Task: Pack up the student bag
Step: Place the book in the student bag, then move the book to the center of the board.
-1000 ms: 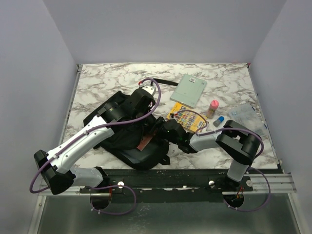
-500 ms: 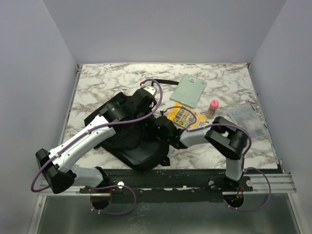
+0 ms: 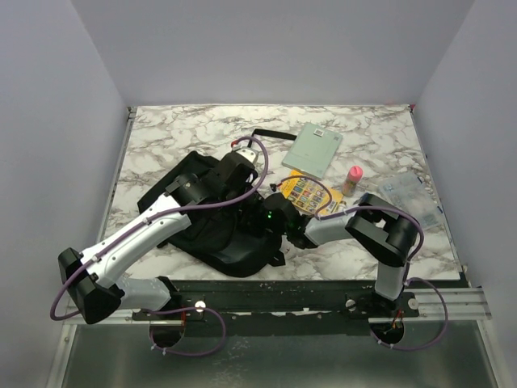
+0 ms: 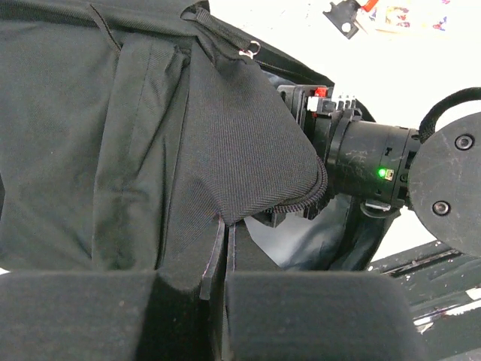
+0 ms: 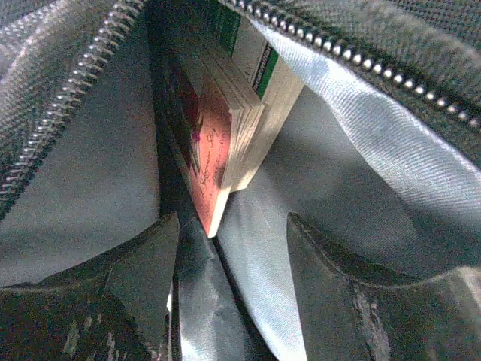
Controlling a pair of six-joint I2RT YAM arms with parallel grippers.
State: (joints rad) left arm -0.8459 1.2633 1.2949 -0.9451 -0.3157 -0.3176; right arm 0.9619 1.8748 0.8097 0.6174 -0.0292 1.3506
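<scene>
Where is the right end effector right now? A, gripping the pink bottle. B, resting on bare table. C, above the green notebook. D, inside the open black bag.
D: the right wrist view shows the right end effector, jaws apart, ringed by the zipper and grey lining of the student bag, books ahead.

One backpack holds two books. Toward two o'clock lie one green notebook, one colourful box and one pink bottle.
</scene>
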